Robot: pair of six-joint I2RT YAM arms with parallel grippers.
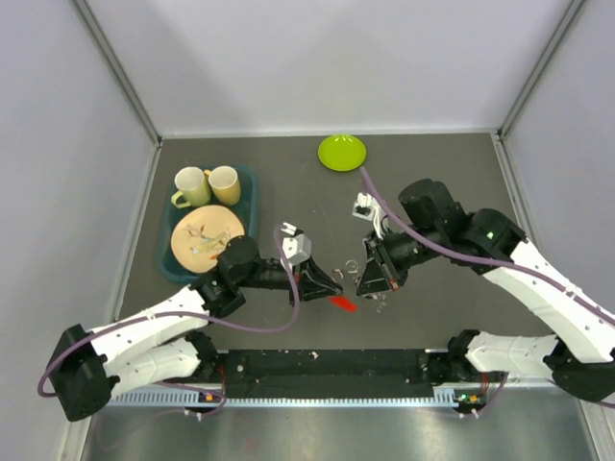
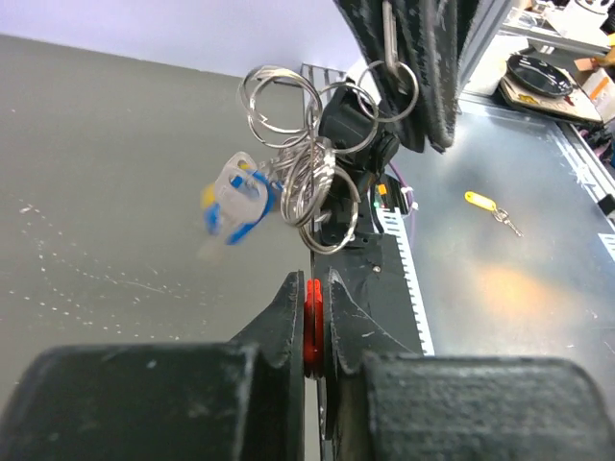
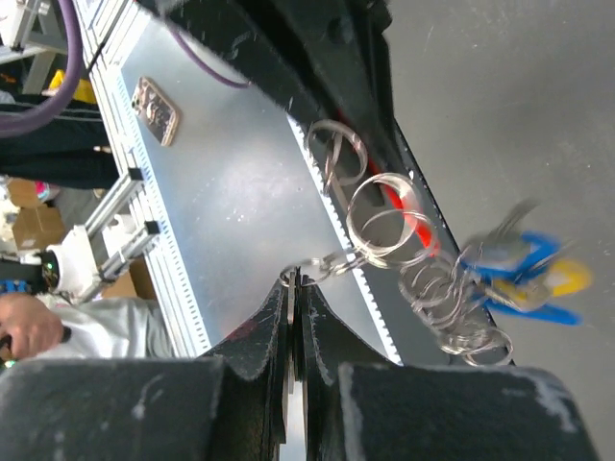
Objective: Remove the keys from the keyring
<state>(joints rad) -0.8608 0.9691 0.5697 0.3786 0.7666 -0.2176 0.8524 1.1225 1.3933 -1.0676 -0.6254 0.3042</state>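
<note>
My left gripper [image 2: 312, 285] is shut on the red key [image 2: 312, 327], which is pinched flat between its jaws. In the top view that red key [image 1: 343, 304] pokes out just below the left gripper [image 1: 330, 286]. A bunch of linked silver rings, the keyring [image 2: 309, 178], hangs in the air just ahead, with a blurred blue and yellow key [image 2: 235, 202] dangling from it. My right gripper [image 3: 296, 284] is shut on a small end ring of the keyring [image 3: 404, 252]. Blue keys [image 3: 524, 274] swing at the far end. The right gripper [image 1: 369, 285] faces the left one closely at mid table.
A lime-green dish [image 1: 342, 152] lies at the back of the table. At the left, a teal tray [image 1: 248, 188] carries two cups and a tan plate. A yellow-tagged key [image 2: 478, 200] lies on the metal surface beyond the table's front edge.
</note>
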